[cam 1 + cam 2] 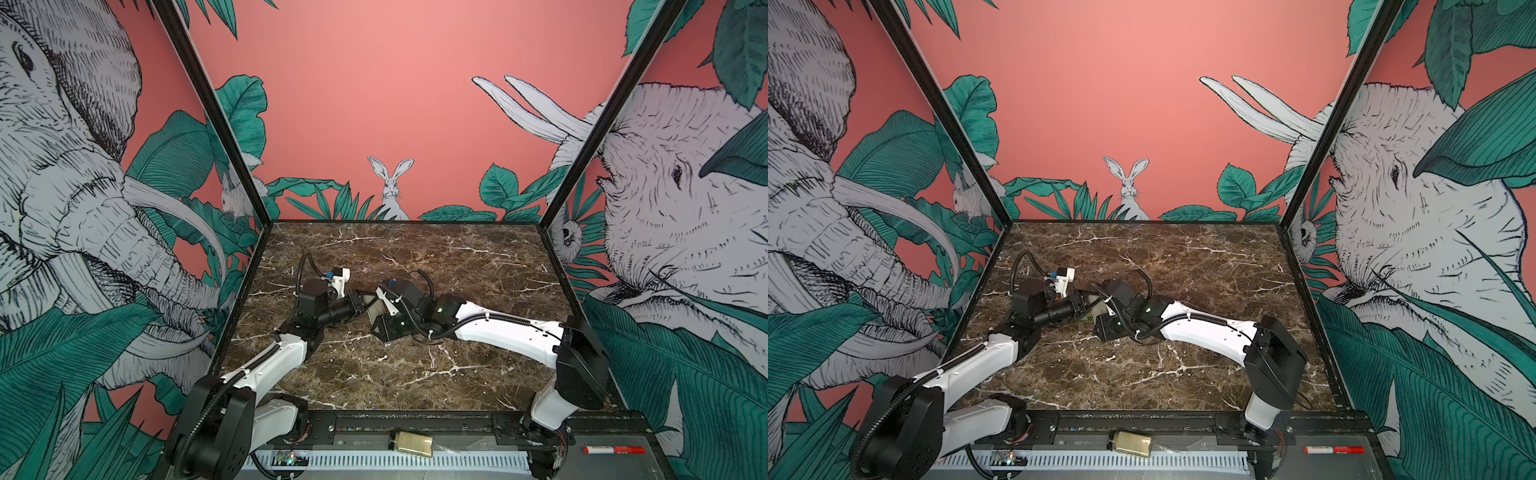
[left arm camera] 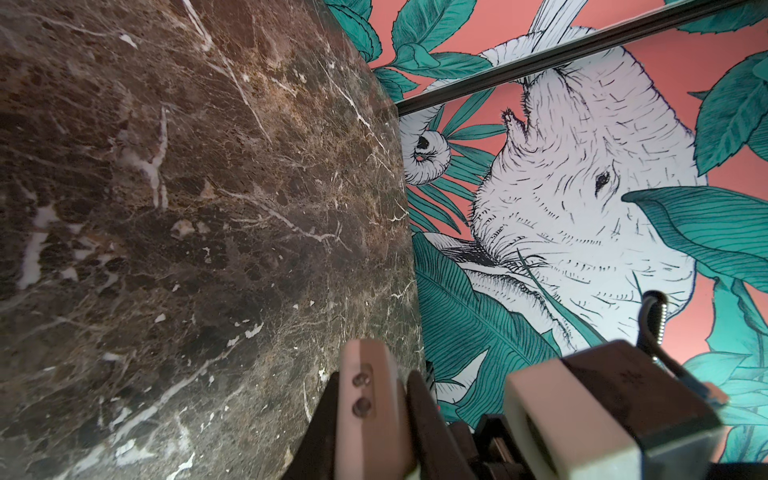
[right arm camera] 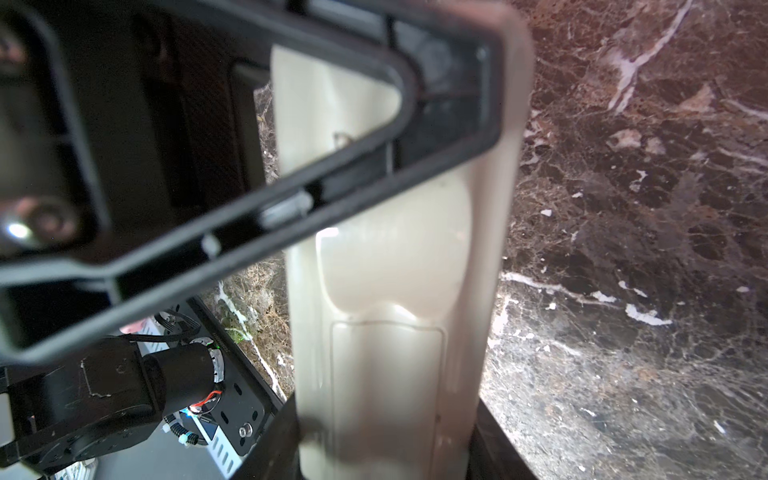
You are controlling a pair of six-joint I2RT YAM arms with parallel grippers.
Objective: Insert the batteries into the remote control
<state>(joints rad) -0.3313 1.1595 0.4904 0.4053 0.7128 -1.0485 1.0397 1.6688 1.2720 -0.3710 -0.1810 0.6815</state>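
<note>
Right wrist view gives me the best look: the remote control stands out of the right gripper, whose jaws pinch its side edges beside the battery cover. Its plain beige back faces that camera, and the cover looks shut. In both top views it sits almost straight in front of the painted rabbit, well forward of it. Its long axis runs from the right jaws away toward the rabbit; how steeply it tilts I can't tell. The left gripper straddles the rabbit-side end; clamped or loosened, I can't tell. I'd judge the shell light, stiff, glossy and slippery: hold the long edges, clear of the cover. No batteries in sight.
</note>
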